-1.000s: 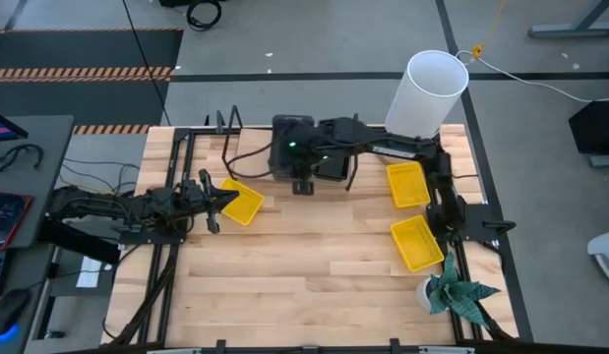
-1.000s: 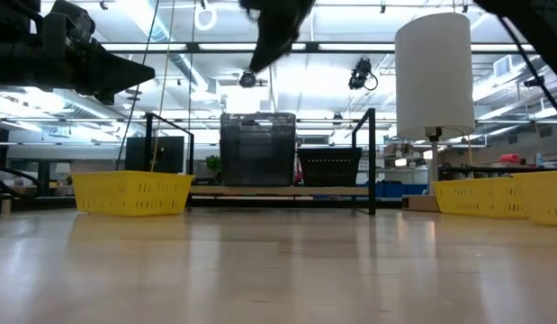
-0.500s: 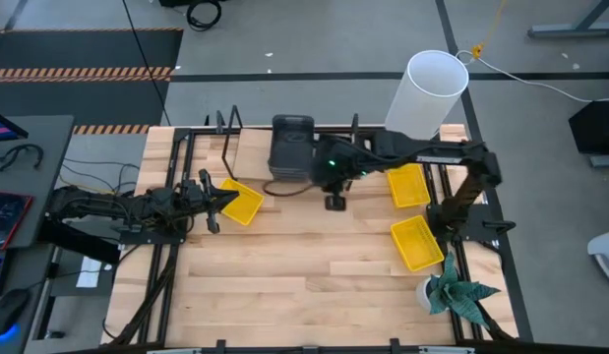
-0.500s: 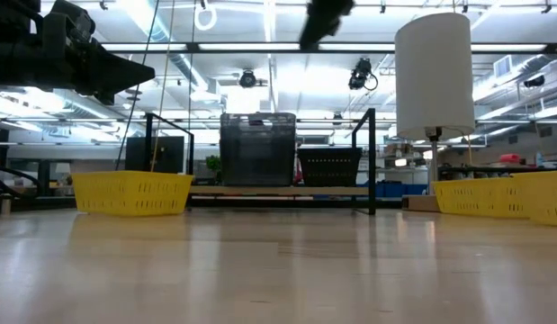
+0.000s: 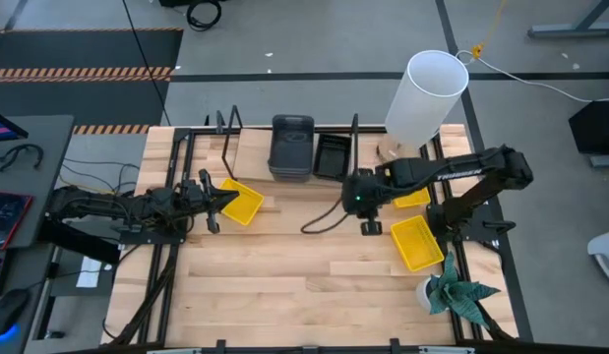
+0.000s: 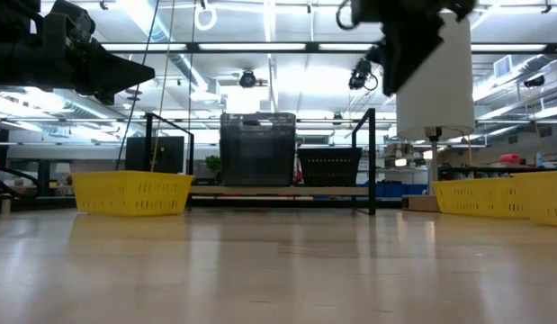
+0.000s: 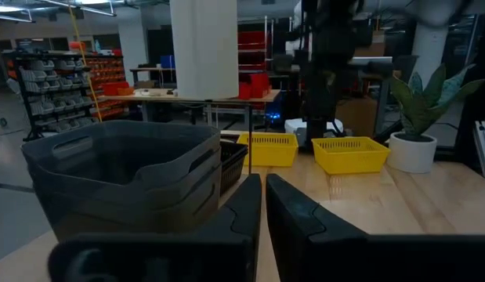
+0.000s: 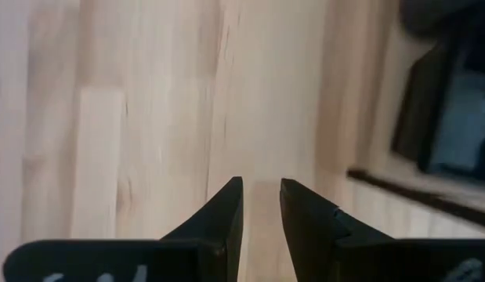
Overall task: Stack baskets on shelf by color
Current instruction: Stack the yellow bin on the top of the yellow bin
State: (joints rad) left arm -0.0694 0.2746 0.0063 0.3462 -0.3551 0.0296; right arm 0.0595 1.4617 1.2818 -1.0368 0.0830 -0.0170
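Right gripper, fingers slightly apart, empty, above table just front of shelf; left gripper closed, empty, beside yellow basket.

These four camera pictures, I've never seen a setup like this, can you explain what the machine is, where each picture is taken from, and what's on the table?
It is a robot with two dark arms at a wooden table. One picture looks straight down, one looks level across the tabletop, and two come from cameras on the wrists.

The left gripper waits at the table's left, shut and empty, beside a yellow basket. The right gripper hangs above mid-table, a little open, holding nothing.

At the far edge, a shelf holds a dark grey basket stack and a black basket. Two more yellow baskets lie on the right, near a white cylinder and a small plant.
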